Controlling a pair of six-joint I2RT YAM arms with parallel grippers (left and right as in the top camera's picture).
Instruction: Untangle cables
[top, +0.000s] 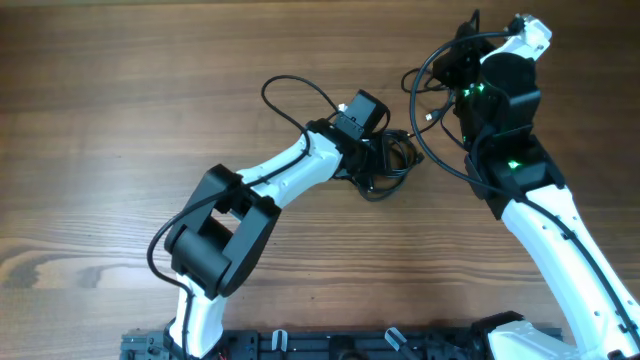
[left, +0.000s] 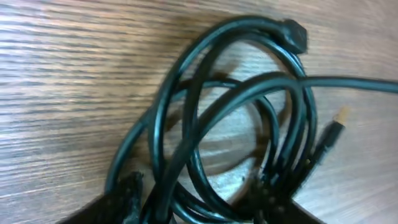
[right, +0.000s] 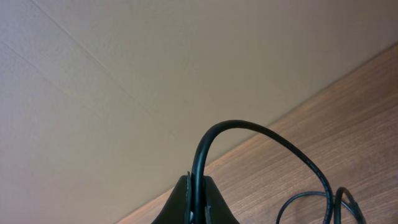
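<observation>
I am viewing a brown wood-grain table (top: 100, 120). A plain beige wall (right: 124, 74) is rising behind its far edge. The cables (top: 392, 165) are lying in a tangled bundle of loops near the table's middle, with a plug (left: 329, 134) resting on the wood just beside the loops. The left gripper (left: 202, 202) is standing open, its jaws astride the bundle. The right gripper (right: 198, 202) is pinching one strand (right: 249, 127), which is arching up and trailing down toward the table. The left arm (top: 290, 170) is covering part of the bundle from overhead.
</observation>
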